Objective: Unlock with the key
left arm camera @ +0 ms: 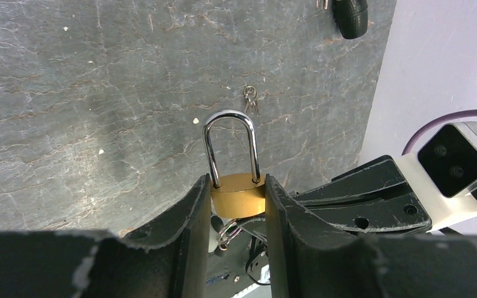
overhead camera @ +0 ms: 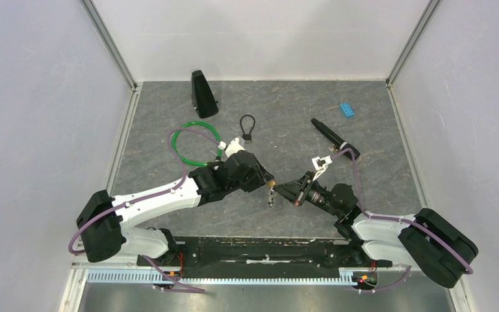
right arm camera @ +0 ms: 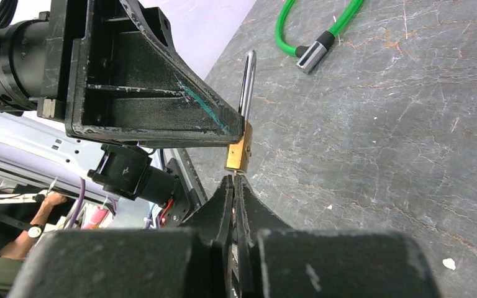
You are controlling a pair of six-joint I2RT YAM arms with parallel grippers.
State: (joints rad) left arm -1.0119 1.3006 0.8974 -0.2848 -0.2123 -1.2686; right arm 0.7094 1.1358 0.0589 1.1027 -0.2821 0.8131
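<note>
Brass padlock [left arm camera: 239, 200], both steel shackle [left arm camera: 230, 118] legs seated in its body, sits clamped in the left gripper [left arm camera: 237, 186] above mid-table [left arm camera: 99, 93], the left arm stretched low. Right gripper [right arm camera: 233, 184], its arm bent inward, is pinched together, tips just beside the padlock's underside

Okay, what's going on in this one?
The left end effector grips a brass padlock by its body and holds it above the table. The shackle is seated at both ends, so the padlock looks locked. The right end effector is shut, its tips right at the padlock's underside. The key presumably sits there, but the fingers hide it.
</note>
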